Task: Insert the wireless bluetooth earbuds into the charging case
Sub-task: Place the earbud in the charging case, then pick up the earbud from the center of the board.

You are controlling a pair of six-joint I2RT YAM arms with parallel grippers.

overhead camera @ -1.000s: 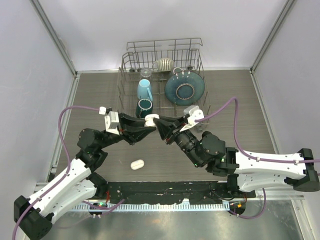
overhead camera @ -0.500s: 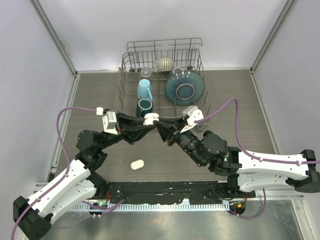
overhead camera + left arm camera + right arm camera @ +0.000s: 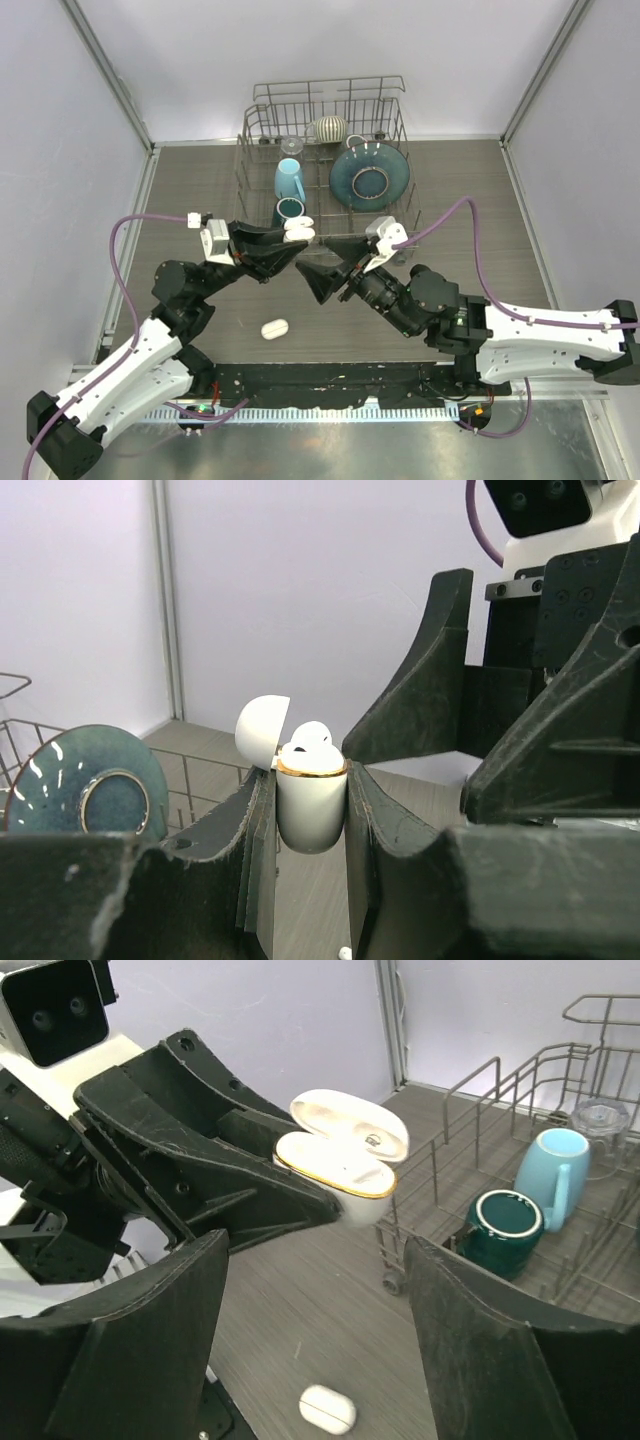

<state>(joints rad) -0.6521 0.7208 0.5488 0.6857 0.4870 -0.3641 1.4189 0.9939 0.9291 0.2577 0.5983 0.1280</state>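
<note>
Above the bench (image 3: pixel 200 190), our left fingers (image 3: pixel 252 830) pinch the open case (image 3: pixel 311 805), one earbud (image 3: pixel 309 738) seated. The right fingers (image 3: pixel 140 1340), at its 4 o'clock, are spread and empty. Other earbud's not in yet, we reckon.

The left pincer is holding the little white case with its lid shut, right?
No, the lid is open, not shut. The left pincer does hold the little white case, and the left wrist view shows its lid flipped back with an earbud sitting in the top.
</note>
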